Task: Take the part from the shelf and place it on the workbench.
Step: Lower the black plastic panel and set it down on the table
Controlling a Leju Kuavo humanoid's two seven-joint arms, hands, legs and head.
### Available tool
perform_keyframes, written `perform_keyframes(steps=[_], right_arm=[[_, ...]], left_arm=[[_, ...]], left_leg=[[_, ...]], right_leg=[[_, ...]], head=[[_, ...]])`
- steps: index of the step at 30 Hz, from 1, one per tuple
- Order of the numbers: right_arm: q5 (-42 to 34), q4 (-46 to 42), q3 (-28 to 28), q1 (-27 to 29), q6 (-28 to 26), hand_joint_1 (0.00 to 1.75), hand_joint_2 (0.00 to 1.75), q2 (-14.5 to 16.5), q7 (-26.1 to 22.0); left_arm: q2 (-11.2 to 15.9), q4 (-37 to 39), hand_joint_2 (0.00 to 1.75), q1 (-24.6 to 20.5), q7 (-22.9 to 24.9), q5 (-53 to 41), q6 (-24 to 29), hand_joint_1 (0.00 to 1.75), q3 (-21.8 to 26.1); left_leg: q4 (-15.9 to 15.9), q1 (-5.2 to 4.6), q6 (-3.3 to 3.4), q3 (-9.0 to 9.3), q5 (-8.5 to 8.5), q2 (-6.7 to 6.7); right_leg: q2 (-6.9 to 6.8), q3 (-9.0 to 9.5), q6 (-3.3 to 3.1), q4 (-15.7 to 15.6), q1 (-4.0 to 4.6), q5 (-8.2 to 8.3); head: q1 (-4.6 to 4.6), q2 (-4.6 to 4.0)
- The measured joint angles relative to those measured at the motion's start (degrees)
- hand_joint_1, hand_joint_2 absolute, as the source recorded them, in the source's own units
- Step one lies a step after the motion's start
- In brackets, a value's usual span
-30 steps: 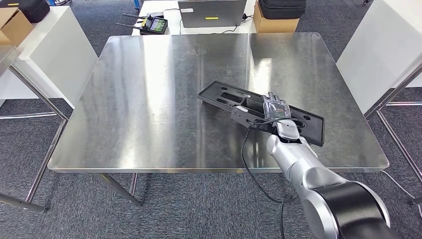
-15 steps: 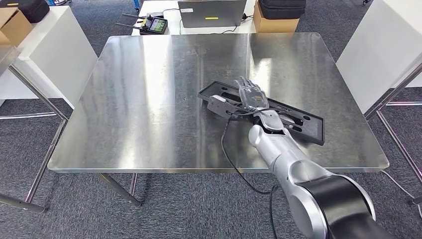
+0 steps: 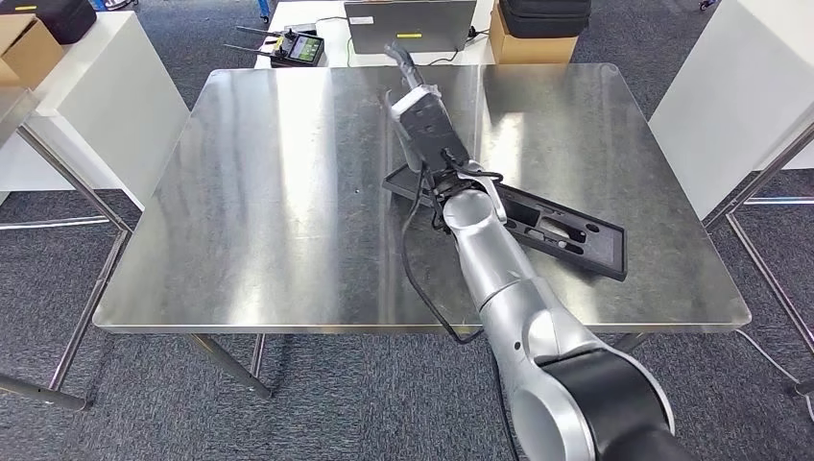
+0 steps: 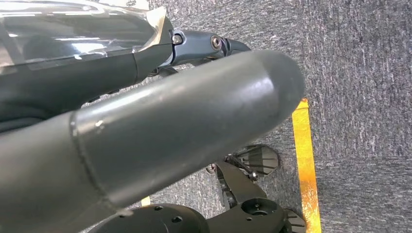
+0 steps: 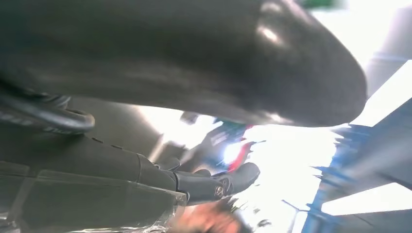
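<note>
Right hand [image 3: 419, 106], raised at upper centre of the frame and holding nothing, fingers apparently spread, hangs above the black part [image 3: 557, 226] lying on the steel surface [image 3: 269, 192] at centre right; placement looks complete, leaving withdrawal.

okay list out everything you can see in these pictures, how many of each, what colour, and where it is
Part: one, black, long and flat with cut-outs, lying on the workbench right of centre.
Workbench: one, shiny steel.
Laptop: one, grey, on the white table behind the workbench.
Controller: one, black with a lit screen, left of the laptop.
Cardboard boxes: two, brown, one right of the laptop, one at far left.
Black cases: two, one on the box right of the laptop, one at far left.
Floor tape: two strips, yellow, on grey carpet.
Right hand: one, grey, raised over the workbench, holding nothing.
Left hand: one, grey, hanging over the carpet.
</note>
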Motion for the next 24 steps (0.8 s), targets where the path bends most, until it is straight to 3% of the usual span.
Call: perform_keyframes(steps=[6, 10, 15, 24], right_arm=[[-25.30, -26.31, 5.66, 13.21, 12.33, 0.00, 0.00, -0.01, 1.97], [-35.42, -39.45, 6.69, 22.62, 19.02, 0.00, 0.00, -0.84, 1.59], [-37.07, -47.94, 7.18, 28.65, 20.63, 0.00, 0.00, -1.73, 1.47], [-37.18, -52.29, 7.76, 30.93, 20.65, 0.00, 0.00, -2.32, 1.47]], left_arm=[[0.02, 0.00, 0.00, 0.08, -1.51, 0.06, 0.18, 0.00, 0.11], [0.02, 0.00, 0.00, 0.18, -2.33, 0.06, 0.39, 0.00, 0.43], [0.04, 0.00, 0.00, 0.25, -2.44, 0.07, 0.67, 0.00, 0.44], [0.04, 0.00, 0.00, 0.28, -2.44, 0.07, 0.72, 0.00, 0.64]], left_leg=[[-0.01, 0.00, 0.00, -0.02, -0.13, -0.02], [-0.02, -0.01, 0.00, -0.06, -0.22, 0.00], [-0.02, -0.02, -0.01, -0.06, -0.28, 0.05], [-0.02, -0.01, -0.01, 0.00, -0.26, 0.03]], right_leg=[[-0.01, -0.01, 0.02, -0.06, 0.00, -0.03], [0.00, 0.00, 0.02, -0.09, -0.01, -0.04], [0.05, 0.01, 0.01, -0.10, -0.03, -0.04], [0.06, 0.04, 0.01, -0.10, -0.01, -0.03]], head=[[-0.02, -0.01], [0.00, -0.01], [-0.01, -0.01], [-0.01, 0.01]])
